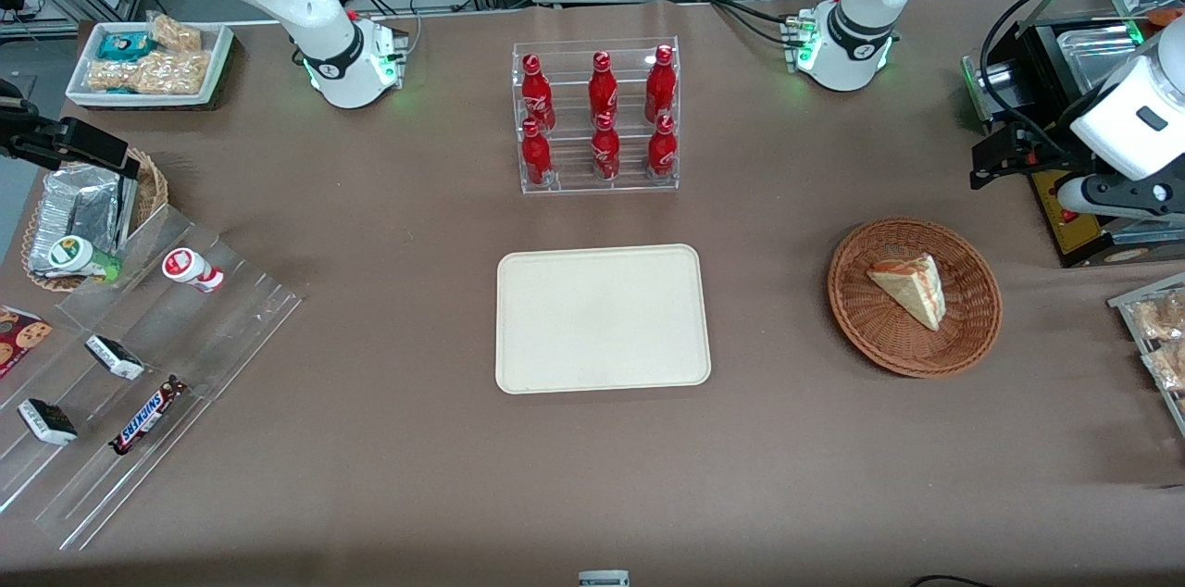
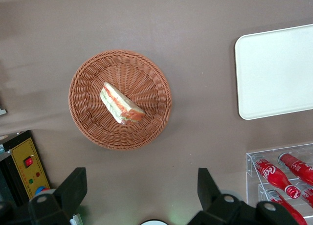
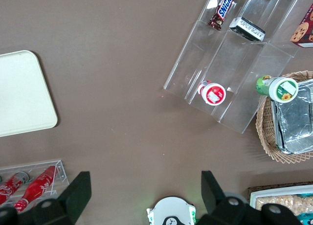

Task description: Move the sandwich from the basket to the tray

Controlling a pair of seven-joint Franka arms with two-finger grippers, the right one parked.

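The sandwich (image 1: 912, 289), a pale triangular wedge with a red-orange and green filling, lies in the round reddish-brown wicker basket (image 1: 866, 328) toward the working arm's end of the table. The wrist view looks straight down on the sandwich (image 2: 121, 104) and the basket (image 2: 146, 83). The cream tray (image 1: 602, 318) lies flat mid-table with nothing on it; one rounded end of the tray (image 2: 276, 71) also shows from the wrist. My gripper (image 1: 995, 163) hangs high above the table, farther from the front camera than the basket. It is open, and nothing is between its black fingers (image 2: 73, 188).
A clear rack of red bottles (image 1: 597, 115) stands farther from the front camera than the tray. A black box with a yellow panel (image 1: 1065, 217) sits beside the basket at the working arm's end. Bagged snacks (image 1: 1157, 337) lie at that table edge. A clear stepped shelf (image 1: 139, 365) fills the parked arm's end.
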